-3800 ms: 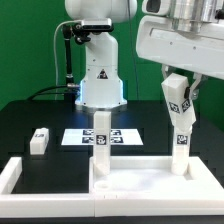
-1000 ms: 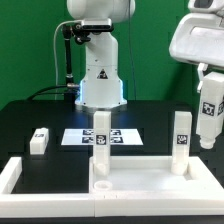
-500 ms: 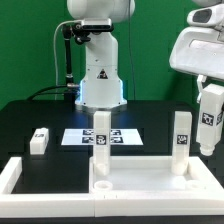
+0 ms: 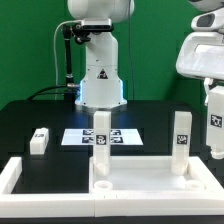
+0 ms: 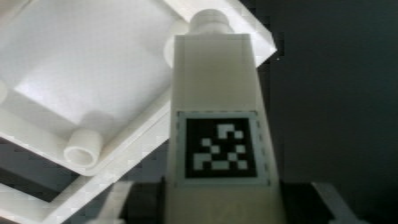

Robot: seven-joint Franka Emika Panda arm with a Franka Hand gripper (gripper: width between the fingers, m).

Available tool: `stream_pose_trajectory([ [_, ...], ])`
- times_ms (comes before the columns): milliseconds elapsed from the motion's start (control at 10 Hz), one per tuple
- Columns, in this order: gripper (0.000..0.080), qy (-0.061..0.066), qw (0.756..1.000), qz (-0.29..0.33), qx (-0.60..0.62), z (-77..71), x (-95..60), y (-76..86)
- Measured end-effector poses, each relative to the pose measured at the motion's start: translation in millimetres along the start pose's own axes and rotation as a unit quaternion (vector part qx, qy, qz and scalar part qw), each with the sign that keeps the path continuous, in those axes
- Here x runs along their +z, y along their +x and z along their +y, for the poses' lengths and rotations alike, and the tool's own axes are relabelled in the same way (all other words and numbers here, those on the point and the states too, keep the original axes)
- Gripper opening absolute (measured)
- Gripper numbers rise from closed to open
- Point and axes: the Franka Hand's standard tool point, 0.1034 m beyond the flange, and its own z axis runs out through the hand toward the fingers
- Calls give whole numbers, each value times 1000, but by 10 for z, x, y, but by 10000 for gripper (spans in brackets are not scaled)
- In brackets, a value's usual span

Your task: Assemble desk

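Note:
The white desk top [image 4: 140,182] lies at the front with two white tagged legs standing upright on it, one [image 4: 101,135] at its left and one [image 4: 181,140] at its right. My gripper [image 4: 214,98] is at the exterior view's right edge, shut on a third leg [image 4: 216,128] that hangs upright above the table, beside the desk top's right end. In the wrist view this leg [image 5: 221,110] fills the middle between my fingers, with the gripper [image 5: 221,212] around its near end and the desk top [image 5: 71,80] beyond. A fourth leg [image 4: 40,140] lies on the table at the left.
The marker board [image 4: 125,137] lies on the black table behind the desk top. A low white border frame [image 4: 14,176] runs along the front left. The robot base [image 4: 98,80] stands at the back. A round socket [image 5: 86,148] shows by the desk top's rim.
My gripper has carried the held leg from above the desk top's right standing leg to the exterior view's right and lower down. The other legs have not moved.

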Motion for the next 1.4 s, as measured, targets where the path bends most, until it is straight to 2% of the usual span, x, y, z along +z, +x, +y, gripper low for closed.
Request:
stream_pose_trajectory([
  [100,290,-13,1000,-2,-3,22,13,-55],
  [200,290,-34,999,-4,-4,75,32,-69],
  [300,290,-44,999,-3,-9,94,67,-61],
  [600,290,-47,999,1,-11,136,105,67],
  [1400,290,-43,999,4,-11,113,91,60],
])
